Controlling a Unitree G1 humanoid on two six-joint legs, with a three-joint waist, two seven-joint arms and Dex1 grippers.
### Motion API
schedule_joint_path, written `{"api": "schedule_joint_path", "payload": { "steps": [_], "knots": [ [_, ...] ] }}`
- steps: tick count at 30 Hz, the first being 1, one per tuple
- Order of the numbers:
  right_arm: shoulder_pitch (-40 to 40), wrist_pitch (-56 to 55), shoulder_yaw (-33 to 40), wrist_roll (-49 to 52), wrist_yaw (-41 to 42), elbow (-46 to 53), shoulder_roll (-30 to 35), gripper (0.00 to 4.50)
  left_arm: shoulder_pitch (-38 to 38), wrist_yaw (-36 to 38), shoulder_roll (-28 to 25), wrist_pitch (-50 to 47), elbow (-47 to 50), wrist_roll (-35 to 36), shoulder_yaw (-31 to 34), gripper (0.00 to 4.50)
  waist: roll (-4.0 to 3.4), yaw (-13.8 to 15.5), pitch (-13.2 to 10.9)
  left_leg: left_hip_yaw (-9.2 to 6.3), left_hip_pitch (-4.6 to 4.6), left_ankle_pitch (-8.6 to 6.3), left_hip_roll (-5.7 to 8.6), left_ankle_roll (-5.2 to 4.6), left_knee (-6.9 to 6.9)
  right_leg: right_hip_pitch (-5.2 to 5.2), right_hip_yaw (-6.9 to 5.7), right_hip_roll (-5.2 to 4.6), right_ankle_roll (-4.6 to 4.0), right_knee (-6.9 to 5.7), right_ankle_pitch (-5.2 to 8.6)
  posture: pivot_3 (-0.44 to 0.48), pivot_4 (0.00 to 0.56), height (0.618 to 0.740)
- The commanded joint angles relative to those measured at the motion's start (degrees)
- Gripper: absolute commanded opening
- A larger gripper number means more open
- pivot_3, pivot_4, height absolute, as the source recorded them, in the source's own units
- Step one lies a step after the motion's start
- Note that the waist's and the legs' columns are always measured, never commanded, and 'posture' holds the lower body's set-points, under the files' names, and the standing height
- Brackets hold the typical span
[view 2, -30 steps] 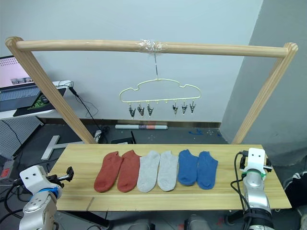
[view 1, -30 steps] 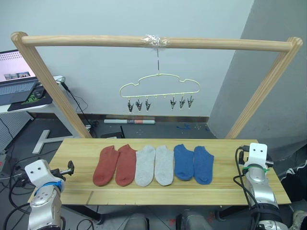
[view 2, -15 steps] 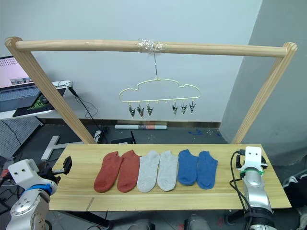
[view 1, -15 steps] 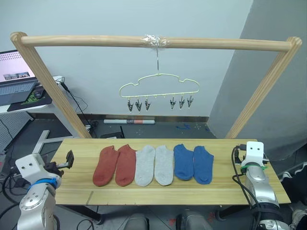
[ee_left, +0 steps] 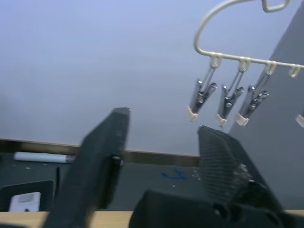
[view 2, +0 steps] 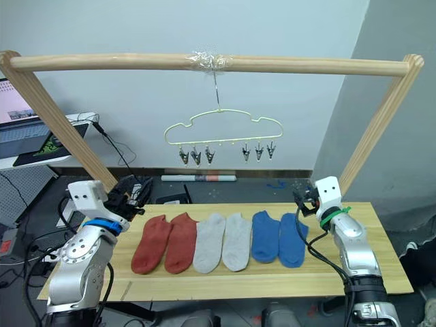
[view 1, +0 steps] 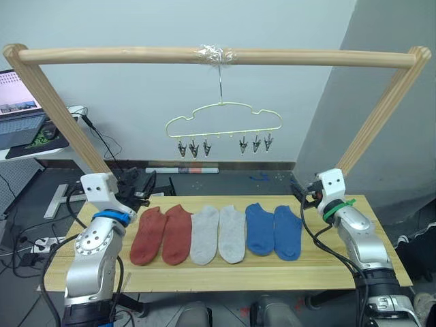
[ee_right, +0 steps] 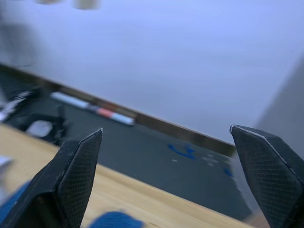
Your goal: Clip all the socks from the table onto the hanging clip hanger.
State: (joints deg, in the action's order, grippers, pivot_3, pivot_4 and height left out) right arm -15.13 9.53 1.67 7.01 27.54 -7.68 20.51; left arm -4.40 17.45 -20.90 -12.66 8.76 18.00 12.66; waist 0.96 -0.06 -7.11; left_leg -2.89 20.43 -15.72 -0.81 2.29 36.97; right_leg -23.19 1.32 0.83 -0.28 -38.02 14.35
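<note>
Wooden table (view 1: 340, 262) carries six socks (view 1: 218, 234) in a flat row: rust-red, grey, blue pairs. Both arms have risen since before; left gripper (view 1: 139, 185) and right gripper (view 1: 300, 193) fingers spread. Clip hanger (view 1: 223, 117) above, empty.

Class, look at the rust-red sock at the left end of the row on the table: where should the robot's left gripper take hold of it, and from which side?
Probably at the cuff end of the leftmost rust-red sock, nearest the open left gripper. The sock lies flat on the table, cuff toward the far edge, so come down from above and pinch that edge, leaving it free for a clip hanger clip.
</note>
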Motion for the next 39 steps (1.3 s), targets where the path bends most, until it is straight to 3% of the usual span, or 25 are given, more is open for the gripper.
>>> {"api": "schedule_joint_path", "payload": {
  "steps": [1, 11, 39],
  "knots": [
    [-2.89, 2.59, -2.13, 3.13, 4.92, 6.88, 0.47, 4.5, -3.11, -0.46, 0.9, 0.94, -0.98, -2.2, -2.23, 1.99, -0.01, -0.07, -0.27, -0.01, 0.0, 0.0, 0.0, 0.0, 0.01, 0.0, 0.0, 0.0, 0.0, 0.0, 0.0, 0.032, 0.13, 0.74],
    [-7.93, 7.98, -9.71, 7.97, 13.41, 16.57, -1.97, 4.5, -12.31, -3.85, 5.92, 4.96, -9.9, -6.76, -4.92, 1.99, 0.11, -0.12, -0.48, -0.17, 0.18, 0.0, 0.01, 0.01, 0.03, -0.06, -0.18, -0.01, 0.02, 0.06, -0.01, 0.005, 0.131, 0.74],
    [-14.48, 18.99, -10.78, 13.43, 11.38, 23.86, -5.54, 4.5, -23.54, -8.15, 9.15, 13.07, -24.42, -10.9, -5.53, 1.99, 0.44, -0.56, -2.47, -0.34, 0.33, 0.0, 0.0, 0.01, 0.05, -0.14, -0.36, -0.1, 0.03, 0.07, -0.02, -0.025, 0.175, 0.74]
  ]
}}
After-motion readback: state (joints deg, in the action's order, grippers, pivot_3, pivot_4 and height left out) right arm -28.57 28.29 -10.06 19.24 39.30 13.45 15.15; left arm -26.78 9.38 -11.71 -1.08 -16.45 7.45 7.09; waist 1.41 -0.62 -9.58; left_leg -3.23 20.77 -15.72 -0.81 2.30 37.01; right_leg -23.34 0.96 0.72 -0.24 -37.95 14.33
